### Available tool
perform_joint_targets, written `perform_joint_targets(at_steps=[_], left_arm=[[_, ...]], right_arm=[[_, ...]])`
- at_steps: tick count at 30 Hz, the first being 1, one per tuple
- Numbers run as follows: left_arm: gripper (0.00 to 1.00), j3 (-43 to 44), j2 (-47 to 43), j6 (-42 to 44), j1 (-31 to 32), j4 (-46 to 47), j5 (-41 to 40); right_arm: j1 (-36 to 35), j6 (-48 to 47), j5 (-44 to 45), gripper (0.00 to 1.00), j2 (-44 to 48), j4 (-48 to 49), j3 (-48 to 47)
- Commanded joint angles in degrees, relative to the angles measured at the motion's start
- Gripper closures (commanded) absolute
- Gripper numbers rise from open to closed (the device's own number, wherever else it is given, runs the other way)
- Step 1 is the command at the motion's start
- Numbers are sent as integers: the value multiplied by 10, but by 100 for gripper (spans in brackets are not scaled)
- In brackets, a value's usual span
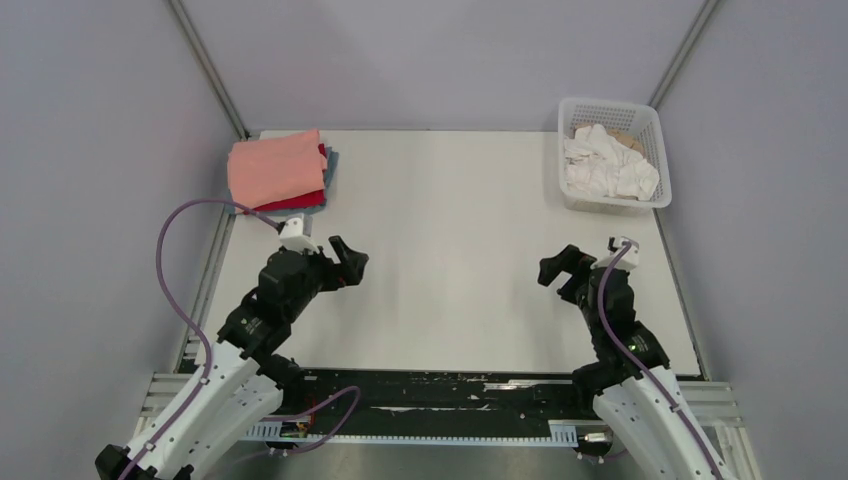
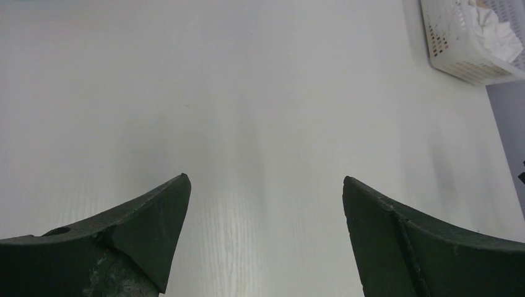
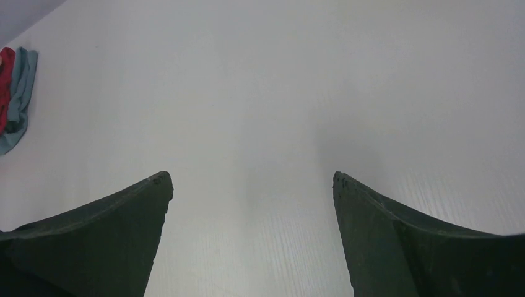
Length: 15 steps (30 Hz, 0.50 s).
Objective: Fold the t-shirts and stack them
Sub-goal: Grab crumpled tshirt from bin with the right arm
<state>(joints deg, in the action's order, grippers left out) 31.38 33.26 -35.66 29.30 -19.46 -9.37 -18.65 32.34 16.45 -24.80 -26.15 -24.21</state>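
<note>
A stack of folded t-shirts lies at the table's far left corner: a salmon-pink shirt point(image 1: 275, 168) on top, a red one point(image 1: 300, 201) and a blue-grey one point(image 1: 331, 165) under it. The red point(image 3: 5, 86) and blue-grey point(image 3: 20, 99) edges show in the right wrist view. A wrinkled white shirt point(image 1: 606, 165) and a beige-tan one point(image 1: 627, 138) sit in the white basket point(image 1: 612, 204). My left gripper point(image 1: 352, 262) is open and empty over the bare table, in front of the stack. My right gripper point(image 1: 556, 268) is open and empty, in front of the basket.
The basket stands at the far right corner and shows in the left wrist view point(image 2: 458, 62). The white table point(image 1: 450, 260) has a black strip point(image 1: 430, 390) along its near edge. Grey walls close in both sides.
</note>
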Motion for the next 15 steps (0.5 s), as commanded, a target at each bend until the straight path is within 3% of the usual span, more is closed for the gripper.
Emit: perform_joint_targets(at_steps=[1,7,11,13,15], left_arm=[[0,4,8,5,2,49,3],[0,-5,43,3,2,108,26],[0,-2,73,6,1,136,27],[0,-1,89,9,2,145,24],[0,3,103,12,2,151,20]], right_arm=[[1,-16,-18,0,-13,36,-27],[1,-41,-25,0,-108,84,-112],[4,-73,51,0,-221,76,-224],[25,-80,92,0,-284,59,-285],[75,-90,67,0,-349,57,-344]])
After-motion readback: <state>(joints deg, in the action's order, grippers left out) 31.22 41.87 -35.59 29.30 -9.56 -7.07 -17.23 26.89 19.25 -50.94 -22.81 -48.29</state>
